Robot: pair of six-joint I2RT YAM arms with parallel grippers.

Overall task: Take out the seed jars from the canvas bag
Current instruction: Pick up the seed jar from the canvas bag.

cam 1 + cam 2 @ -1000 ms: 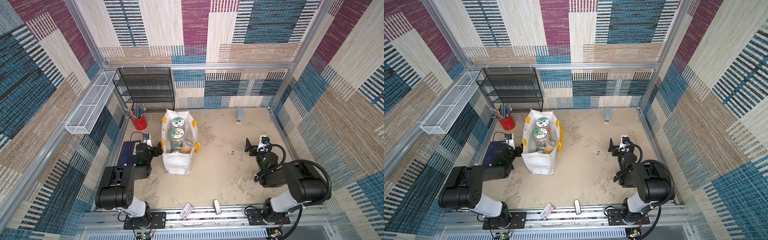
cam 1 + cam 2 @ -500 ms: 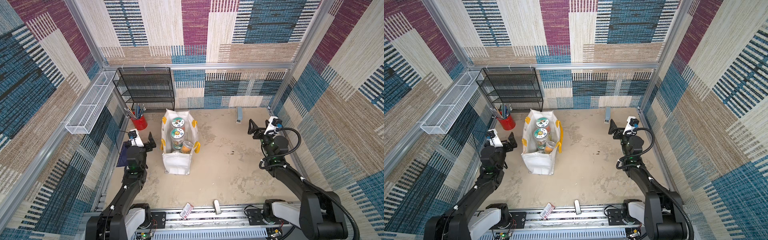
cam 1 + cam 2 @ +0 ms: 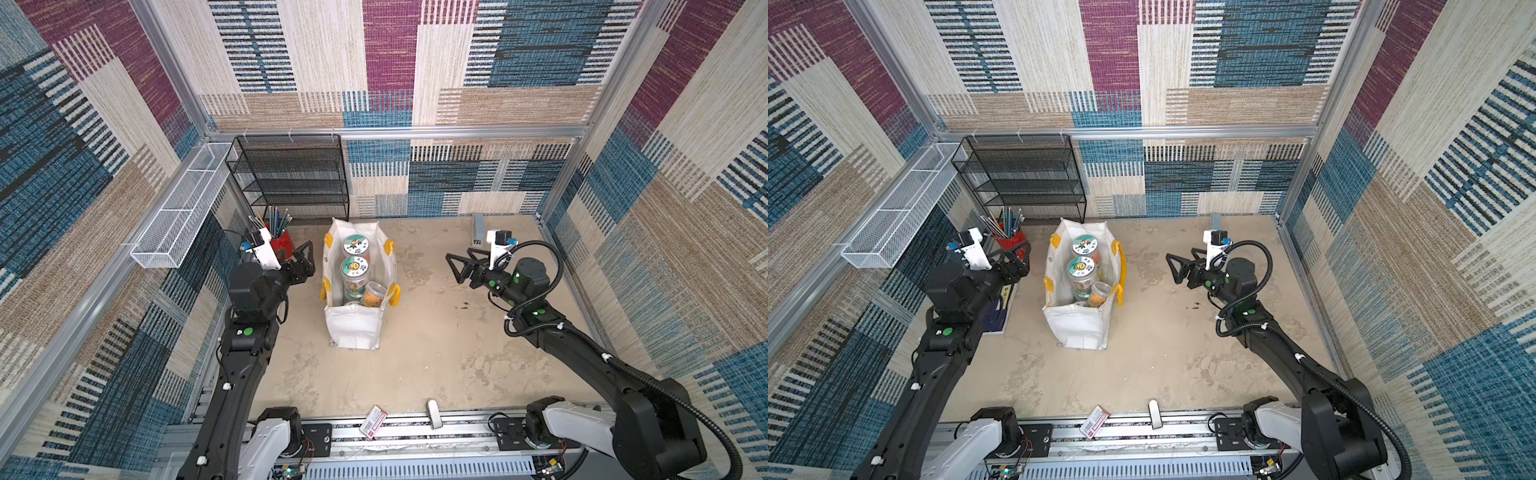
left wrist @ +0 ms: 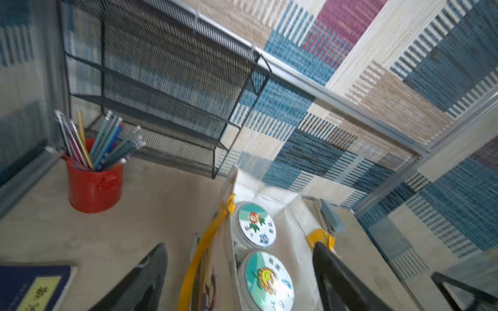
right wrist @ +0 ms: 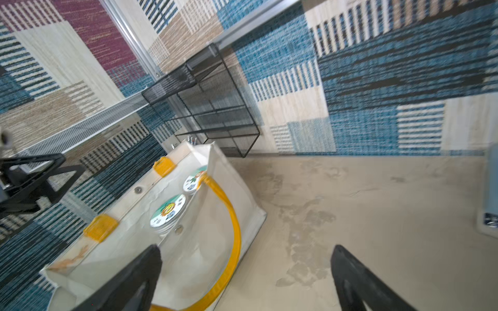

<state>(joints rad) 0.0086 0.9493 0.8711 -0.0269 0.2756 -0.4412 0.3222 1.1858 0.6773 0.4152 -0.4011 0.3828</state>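
The white canvas bag (image 3: pixel 353 330) (image 3: pixel 1077 328) with yellow handles stands open on the floor at centre left. Inside it are seed jars: two upright ones with teal-and-white picture lids (image 3: pixel 356 245) (image 3: pixel 354 266) and a smaller clear jar (image 3: pixel 372 293) leaning near the front. My left gripper (image 3: pixel 308 257) (image 3: pixel 1022 259) hovers open just left of the bag's rim, holding nothing. In the left wrist view the two lids (image 4: pixel 257 229) (image 4: pixel 265 280) show between its fingers (image 4: pixel 151 269). My right gripper (image 3: pixel 454 268) (image 5: pixel 245 246) is open well right of the bag (image 5: pixel 194 258).
A red pencil cup (image 3: pixel 282 243) stands beside the left gripper, in front of a black mesh rack (image 3: pixel 291 178). A white wire basket (image 3: pixel 178 212) hangs on the left wall. A blue book (image 3: pixel 1000 299) lies under the left arm. A small card (image 3: pixel 373 419) lies at the front edge.
Both arms have unfolded from low near the front and risen. The left gripper has come up beside the bag; the right gripper has swung from the right wall toward the bag.
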